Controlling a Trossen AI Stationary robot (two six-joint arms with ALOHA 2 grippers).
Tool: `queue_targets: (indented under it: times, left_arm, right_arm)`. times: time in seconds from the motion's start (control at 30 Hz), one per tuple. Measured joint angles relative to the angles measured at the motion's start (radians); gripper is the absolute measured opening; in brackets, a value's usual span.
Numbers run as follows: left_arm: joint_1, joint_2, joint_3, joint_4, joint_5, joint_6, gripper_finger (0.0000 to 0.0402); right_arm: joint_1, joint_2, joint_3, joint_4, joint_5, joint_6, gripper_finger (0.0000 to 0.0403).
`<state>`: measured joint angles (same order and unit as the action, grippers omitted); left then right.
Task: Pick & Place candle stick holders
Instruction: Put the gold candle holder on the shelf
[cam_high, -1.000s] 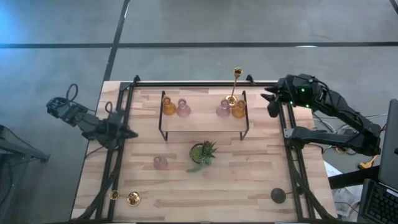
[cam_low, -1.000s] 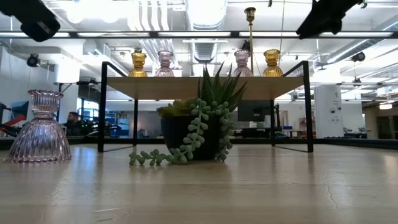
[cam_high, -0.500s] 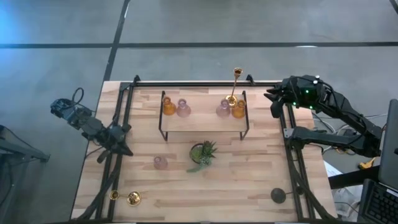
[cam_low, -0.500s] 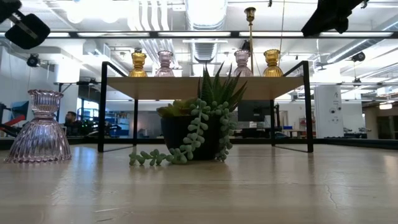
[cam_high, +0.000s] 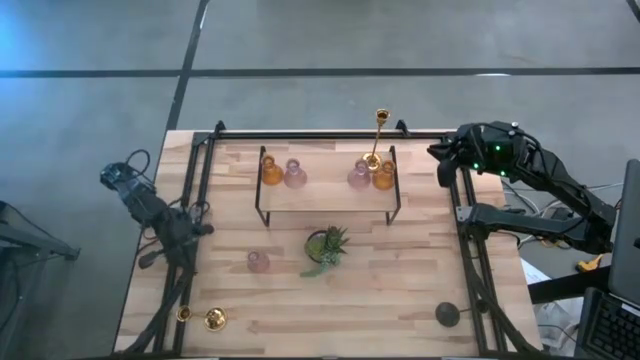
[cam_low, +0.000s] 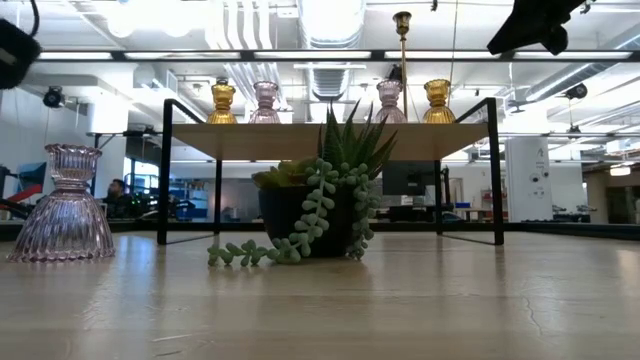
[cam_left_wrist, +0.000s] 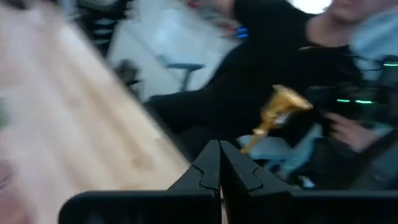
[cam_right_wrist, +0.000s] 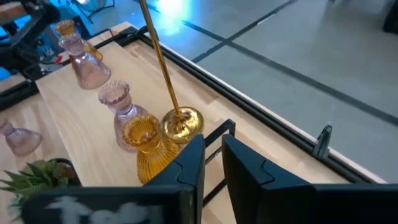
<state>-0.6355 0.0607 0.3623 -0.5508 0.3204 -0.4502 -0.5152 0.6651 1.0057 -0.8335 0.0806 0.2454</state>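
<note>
On the black-framed shelf (cam_high: 328, 205) stand an amber (cam_high: 271, 170) and a pink holder (cam_high: 294, 174) at the left. A pink (cam_high: 359, 175) and an amber one (cam_high: 384, 177) and a tall gold stick (cam_high: 376, 140) stand at the right. A pink holder (cam_high: 258, 261) stands on the table. A gold stick (cam_high: 213, 319) stands near the front left. A black holder's round base (cam_high: 447, 314) stands at the front right. My left gripper (cam_high: 195, 232) is shut and empty over the table's left rail. My right gripper (cam_right_wrist: 213, 163) hovers right of the shelf, with a narrow gap and nothing between its fingers.
A small spiky plant in a dark pot (cam_high: 326, 245) stands in front of the shelf, with trailing strands on the wood. Black rails (cam_high: 470, 250) run along the table's left, right and far sides. A person (cam_left_wrist: 280, 56) shows beyond the table in the left wrist view.
My left gripper has moved toward the table's near edge and a little toward the left edge, sinking as it went. It has almost left the low view at the left. The holders and the plant have not moved.
</note>
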Motion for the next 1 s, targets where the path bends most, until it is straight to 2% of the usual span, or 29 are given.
queue_targets:
  times: [0.1,0.27,0.4,0.57,0.73,0.83,1.0]
  left_arm:
    - [-0.015,0.005,-0.068,0.100,0.077,0.004,0.0000]
    - [-0.057,0.055,-0.182,0.271,0.143,0.033,0.0000]
    - [-0.106,0.089,-0.221,0.365,0.139,0.074,0.0000]
    - [-0.167,0.115,-0.244,0.376,0.063,0.107,0.0000]
    - [-0.216,0.145,-0.287,0.492,0.037,0.116,0.0003]
    - [-0.230,0.164,-0.318,0.564,0.037,0.120,0.0009]
    - [-0.232,0.188,-0.325,0.585,0.002,0.128,0.0021]
  right_arm:
    - [0.000,0.005,0.000,0.007,0.002,0.039,0.0042]
    - [0.000,0.011,-0.001,0.055,0.025,0.081,0.0038]
    - [0.000,0.011,-0.001,0.111,0.026,0.095,0.0038]
    - [0.000,0.012,-0.001,0.130,0.026,0.095,0.0038]
    - [0.000,0.013,-0.001,0.130,0.027,0.095,0.0038]
    - [0.000,0.013,-0.001,0.131,0.027,0.095,0.0038]
    - [0.000,0.013,-0.001,0.134,0.027,0.095,0.0038]
